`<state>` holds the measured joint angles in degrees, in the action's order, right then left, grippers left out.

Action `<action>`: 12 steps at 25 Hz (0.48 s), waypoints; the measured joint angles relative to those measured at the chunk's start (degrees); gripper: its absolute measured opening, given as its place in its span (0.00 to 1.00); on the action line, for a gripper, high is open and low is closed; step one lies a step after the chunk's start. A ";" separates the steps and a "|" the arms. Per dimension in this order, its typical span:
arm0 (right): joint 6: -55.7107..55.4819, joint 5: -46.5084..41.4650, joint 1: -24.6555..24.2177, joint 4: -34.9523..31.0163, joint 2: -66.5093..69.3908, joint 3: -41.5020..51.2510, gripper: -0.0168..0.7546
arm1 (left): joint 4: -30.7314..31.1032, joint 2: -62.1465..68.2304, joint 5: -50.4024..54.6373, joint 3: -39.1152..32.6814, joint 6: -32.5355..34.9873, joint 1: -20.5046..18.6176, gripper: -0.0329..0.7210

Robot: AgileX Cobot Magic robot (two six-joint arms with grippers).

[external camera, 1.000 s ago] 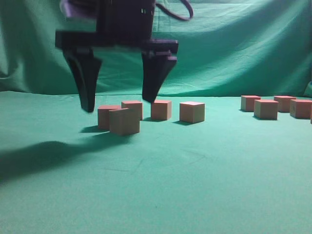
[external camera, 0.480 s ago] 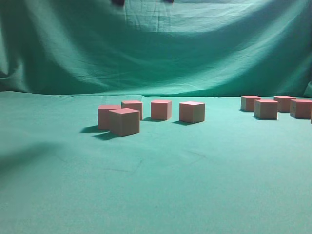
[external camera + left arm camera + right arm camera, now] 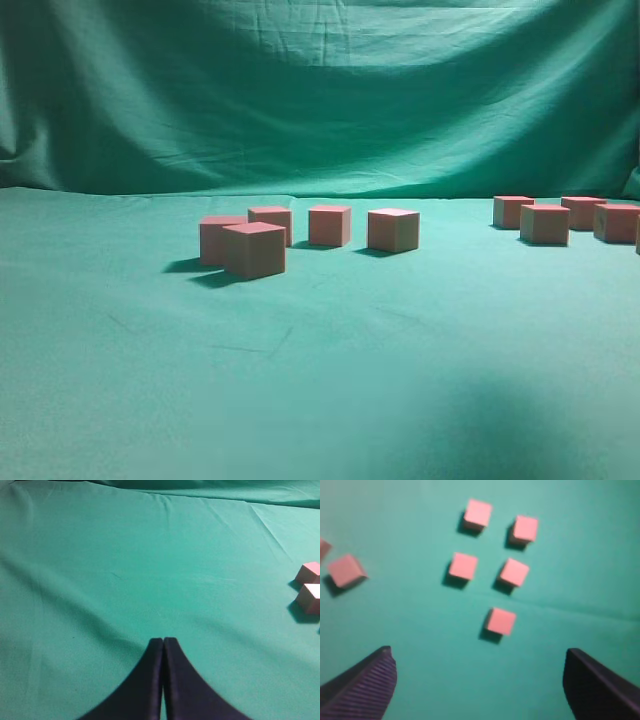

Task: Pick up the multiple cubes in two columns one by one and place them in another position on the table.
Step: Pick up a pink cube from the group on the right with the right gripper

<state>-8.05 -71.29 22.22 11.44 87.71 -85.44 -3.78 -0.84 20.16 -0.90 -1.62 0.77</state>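
Hovering high, right gripper (image 3: 480, 680) spread wide, holds nothing | five cubes (image 3: 501, 621) lie on the table (image 3: 420, 630) below it | left gripper (image 3: 163, 642) pressed closed, empty, above bare cloth

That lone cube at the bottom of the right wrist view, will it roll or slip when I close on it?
The lone cube probably won't roll: flat faces, sitting square on the table. Its matte surface suggests decent grip rather than slipperiness. Its small size hints it's light, so an off-centre touch from the open right end effector might nudge it across the cloth.
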 joint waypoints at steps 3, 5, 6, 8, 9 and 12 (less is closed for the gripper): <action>-0.09 1.38 -6.11 -2.52 -0.84 8.05 0.81 | 0.00 0.00 0.00 0.00 0.00 0.00 0.04; -0.21 5.44 -9.45 -4.78 -0.84 13.82 0.81 | 0.00 0.00 0.00 0.00 0.00 0.00 0.04; -0.21 7.50 -11.03 -6.12 -0.54 16.42 0.81 | 0.00 0.00 0.00 0.00 0.00 0.00 0.04; -0.10 12.56 -13.61 -8.11 0.11 20.32 0.81 | 0.00 0.00 0.00 0.00 0.00 0.00 0.04; 0.25 14.75 -14.36 -8.89 0.84 21.87 0.81 | 0.00 0.00 0.00 0.00 0.00 0.00 0.04; 1.08 21.41 -15.59 -9.72 3.56 24.02 0.81 | 0.00 0.00 0.00 0.00 0.00 0.00 0.04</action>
<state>-6.98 -49.88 6.63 1.72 91.26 -61.41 -3.78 -0.84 20.16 -0.90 -1.62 0.77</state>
